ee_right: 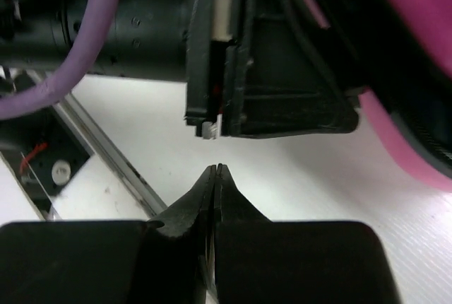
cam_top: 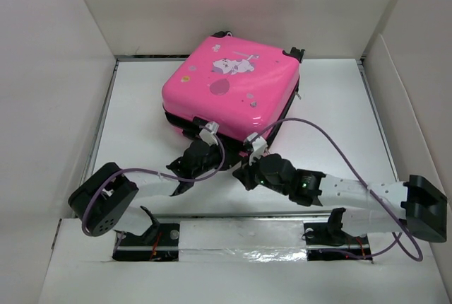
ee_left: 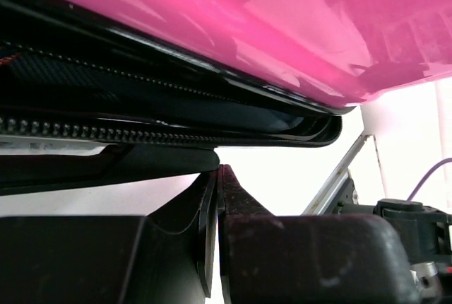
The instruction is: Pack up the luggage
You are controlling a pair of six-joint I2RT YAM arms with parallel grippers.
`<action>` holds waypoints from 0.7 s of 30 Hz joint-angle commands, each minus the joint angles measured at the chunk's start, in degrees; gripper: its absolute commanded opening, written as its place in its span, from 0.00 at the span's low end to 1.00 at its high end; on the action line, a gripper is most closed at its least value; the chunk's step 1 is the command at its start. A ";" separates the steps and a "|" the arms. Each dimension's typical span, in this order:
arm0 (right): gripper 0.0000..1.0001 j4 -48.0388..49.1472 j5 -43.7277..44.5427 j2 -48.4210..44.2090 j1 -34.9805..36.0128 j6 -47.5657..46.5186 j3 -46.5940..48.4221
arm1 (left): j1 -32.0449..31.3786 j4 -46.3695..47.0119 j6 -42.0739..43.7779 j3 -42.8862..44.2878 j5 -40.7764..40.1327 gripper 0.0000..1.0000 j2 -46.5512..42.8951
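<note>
White table (cam_top: 141, 92) boxed in by white walls — the hot-pink luggage (cam_top: 233, 85) lies flat near its middle, lid down, black zipper band showing along the near side. The left gripper (ee_left: 219, 173) and right gripper (ee_right: 215, 171) sit just beside that edge — each with jaws pressed together, pinching nothing.

luggage (ee_left: 282, 28) sharp, cut off at the left wrist view's top edge.

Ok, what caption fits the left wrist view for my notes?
Left end effector, shut, tips just under the black zipper edge of the pink luggage.
</note>
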 commanded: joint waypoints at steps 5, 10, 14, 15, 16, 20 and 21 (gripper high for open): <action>0.49 -10.05 17.53 -11.97 0.47 5.46 -1.96 | 0.54 -0.49 0.73 -2.12 -5.85 0.00 -11.14; 0.49 -15.79 17.83 -16.02 -4.60 3.62 -2.59 | 0.54 -10.05 1.60 -4.15 -6.74 0.31 -21.49; 0.50 -17.73 13.43 -16.82 -9.35 -1.55 -2.06 | 3.08 -16.05 2.66 -5.29 -6.74 0.36 -27.31; 0.51 -17.73 11.94 -16.64 -10.41 -2.53 -1.71 | 3.70 -16.84 2.75 -5.55 -6.65 0.36 -28.02; 0.52 -17.73 9.14 -16.21 -11.38 -3.67 -1.45 | 4.31 -18.07 2.84 -6.17 -6.30 0.36 -29.16; 0.54 -18.60 7.26 -13.22 -13.24 -7.63 0.92 | 6.16 -18.52 3.36 -7.49 -5.51 0.36 -30.22; 0.54 -18.70 7.18 -12.60 -13.76 -8.16 1.36 | 6.69 -18.35 3.36 -7.58 -5.42 0.36 -30.22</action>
